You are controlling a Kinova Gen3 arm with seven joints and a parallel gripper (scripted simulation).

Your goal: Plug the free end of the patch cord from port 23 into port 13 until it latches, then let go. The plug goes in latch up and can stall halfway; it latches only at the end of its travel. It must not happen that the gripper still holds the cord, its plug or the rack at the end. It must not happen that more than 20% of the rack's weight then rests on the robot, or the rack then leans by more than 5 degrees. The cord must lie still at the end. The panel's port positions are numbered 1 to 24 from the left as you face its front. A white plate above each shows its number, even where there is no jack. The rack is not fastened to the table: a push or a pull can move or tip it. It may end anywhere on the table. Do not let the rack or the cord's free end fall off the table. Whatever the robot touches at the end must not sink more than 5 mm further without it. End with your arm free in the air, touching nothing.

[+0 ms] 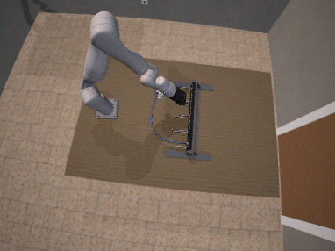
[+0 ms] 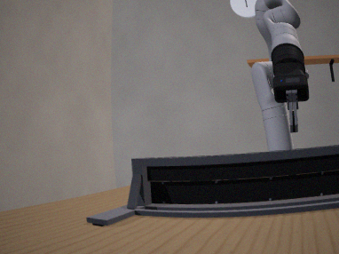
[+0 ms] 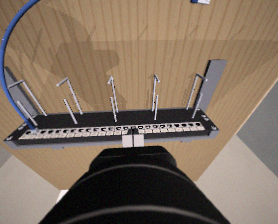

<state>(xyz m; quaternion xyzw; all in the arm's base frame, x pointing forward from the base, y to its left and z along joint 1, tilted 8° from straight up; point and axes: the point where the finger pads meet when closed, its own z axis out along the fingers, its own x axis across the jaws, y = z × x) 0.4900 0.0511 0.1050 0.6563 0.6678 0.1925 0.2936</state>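
The rack [image 1: 192, 119] stands on the table with its panel [image 3: 117, 131] and row of white number plates seen from above in the wrist view. The blue patch cord [image 1: 153, 122] leaves the panel's one end [image 3: 20, 107], arcs over the table [image 3: 12, 35] and ends by a small blue-white plug [image 3: 200, 1] lying on the table, also seen in the overhead view [image 1: 160, 96]. My gripper [image 3: 133, 134] [image 2: 294, 124] is shut on nothing. It hangs above the end of the panel nearer the plug, clear of it.
Several thin metal cable bars [image 3: 112, 95] stick out from the panel on the cord's side. The rack's grey feet [image 1: 188, 154] [image 1: 203, 88] lie flat at both ends. The table's edge [image 3: 235, 130] runs close on the right of the wrist view.
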